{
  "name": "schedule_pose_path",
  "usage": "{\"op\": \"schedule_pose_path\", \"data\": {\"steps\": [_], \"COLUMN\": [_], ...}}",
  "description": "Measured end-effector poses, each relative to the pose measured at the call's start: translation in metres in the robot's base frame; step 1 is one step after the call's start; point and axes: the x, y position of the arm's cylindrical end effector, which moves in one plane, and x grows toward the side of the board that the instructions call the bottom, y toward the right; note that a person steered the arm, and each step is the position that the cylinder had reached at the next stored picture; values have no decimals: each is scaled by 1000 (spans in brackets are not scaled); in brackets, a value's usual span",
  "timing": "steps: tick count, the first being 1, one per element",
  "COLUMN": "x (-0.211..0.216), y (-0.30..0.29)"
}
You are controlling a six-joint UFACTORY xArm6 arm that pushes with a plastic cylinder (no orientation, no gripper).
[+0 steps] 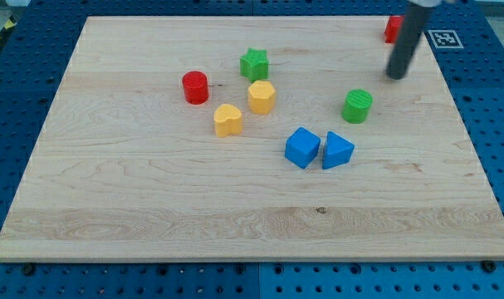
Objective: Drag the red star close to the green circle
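Observation:
The red star (391,28) sits at the board's top right edge, mostly hidden behind my rod, so its shape is hard to make out. The green circle (358,105) stands right of the board's middle. My tip (396,76) rests on the board between them, just below the red star and up and to the right of the green circle, touching neither.
A green star (254,63), a red cylinder (195,87), a yellow hexagon (261,96) and a yellow heart (228,120) cluster left of centre. A blue cube (302,147) and a blue triangle (337,150) lie below the green circle. The wooden board (110,208) lies on blue pegboard.

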Motion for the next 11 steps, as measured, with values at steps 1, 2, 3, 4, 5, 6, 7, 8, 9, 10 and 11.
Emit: {"op": "schedule_pose_path", "data": {"steps": [1, 2, 3, 4, 5, 6, 7, 8, 9, 10, 11], "x": [-12, -65, -127, -144, -133, -112, -88, -71, -57, -46, -30], "y": [54, 65, 52, 20, 13, 13, 13, 8, -6, -24, -44]}}
